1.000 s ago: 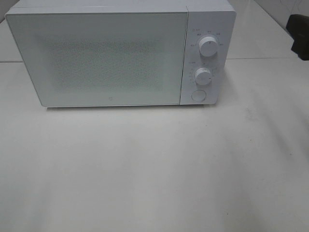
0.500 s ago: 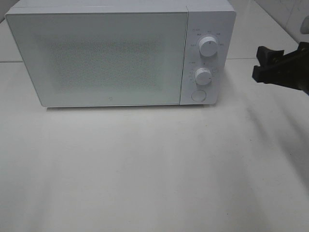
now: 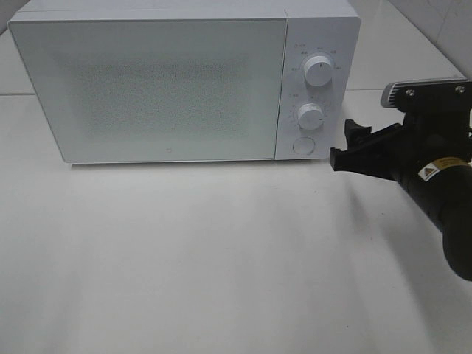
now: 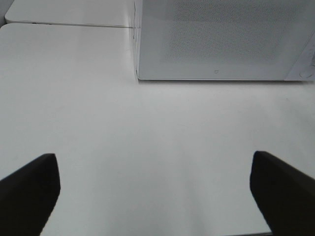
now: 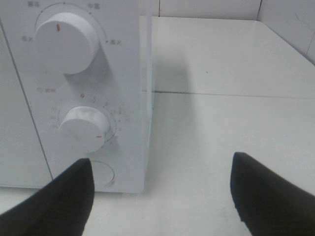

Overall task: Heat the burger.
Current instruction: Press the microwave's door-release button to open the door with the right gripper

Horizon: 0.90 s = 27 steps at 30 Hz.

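No burger shows in any view. The white microwave [image 3: 162,88] stands at the back of the table with its door shut, and nothing can be made out through its dotted window. My right gripper [image 3: 344,144] is open and empty, just right of the control panel, level with the round button [image 3: 303,145]. In the right wrist view the open right gripper [image 5: 162,196] faces the panel's lower right corner, with the lower knob [image 5: 86,128] and the button [image 5: 102,174] close ahead. My left gripper [image 4: 155,191] is open and empty above the bare table, in front of the microwave [image 4: 221,39].
The panel carries an upper knob [image 3: 318,71] and a lower knob [image 3: 310,116]. The white table [image 3: 221,258] spreads in front of the microwave. A seam in the table [image 5: 221,93] runs to the right of it.
The right arm has come in from the right edge and moved left and down toward the microwave's control panel, jaws unchanged. The left gripper stays open.
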Tool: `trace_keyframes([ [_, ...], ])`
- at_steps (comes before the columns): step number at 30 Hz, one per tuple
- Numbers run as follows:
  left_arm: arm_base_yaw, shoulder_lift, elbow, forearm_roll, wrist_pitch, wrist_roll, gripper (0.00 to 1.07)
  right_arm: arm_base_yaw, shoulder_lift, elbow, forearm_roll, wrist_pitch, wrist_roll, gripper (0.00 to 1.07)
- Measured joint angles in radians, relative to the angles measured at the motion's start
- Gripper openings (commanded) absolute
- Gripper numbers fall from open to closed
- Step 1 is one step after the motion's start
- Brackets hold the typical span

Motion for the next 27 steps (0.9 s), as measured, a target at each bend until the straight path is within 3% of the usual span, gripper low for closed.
trace_keyframes([
  [8,0.0,0.0,0.0,0.0,0.0,0.0,0.98,0.145,0.074,-0.06,0.132,-0.006,0.0,0.76],
  [13,0.0,0.0,0.0,0.0,0.0,0.0,0.98,0.187,0.09,-0.091,0.166,0.003,0.001,0.76],
  [22,0.0,0.0,0.0,0.0,0.0,0.0,0.98,0.194,0.107,-0.097,0.179,0.03,0.066,0.75],
  [27,0.0,0.0,0.0,0.0,0.0,0.0,0.98,0.194,0.109,-0.097,0.191,0.037,0.269,0.62],
])
